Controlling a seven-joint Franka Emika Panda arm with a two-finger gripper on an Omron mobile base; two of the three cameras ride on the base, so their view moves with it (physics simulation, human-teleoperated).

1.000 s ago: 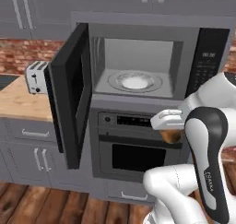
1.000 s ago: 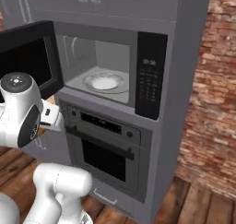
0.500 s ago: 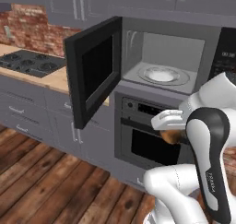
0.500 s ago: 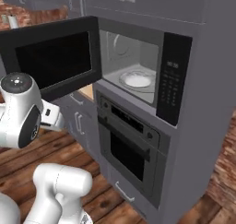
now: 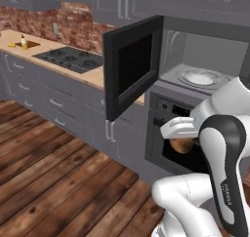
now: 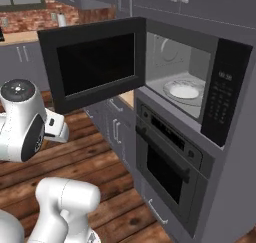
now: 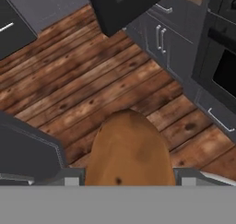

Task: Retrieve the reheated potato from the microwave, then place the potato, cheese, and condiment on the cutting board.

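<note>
A built-in oven (image 6: 170, 169) with a dark glass door is sitting in the grey cabinet column, a long handle (image 6: 161, 148) running across its top. To its left, grey lower cabinets (image 5: 58, 104) with silver bar handles are lining the wall under a light wooden countertop (image 5: 93, 75). A black gas cooktop (image 5: 71, 59) is lying flush in that countertop, with a red brick backsplash (image 5: 73, 21) rising behind it. Wooden plank flooring (image 7: 92, 80) is spreading across the room.

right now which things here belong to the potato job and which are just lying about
Job:
- potato, held in the gripper
- microwave, door open, plate on turntable

Lying about:
- condiment, far counter
- stovetop
- oven
- wood floor
</note>
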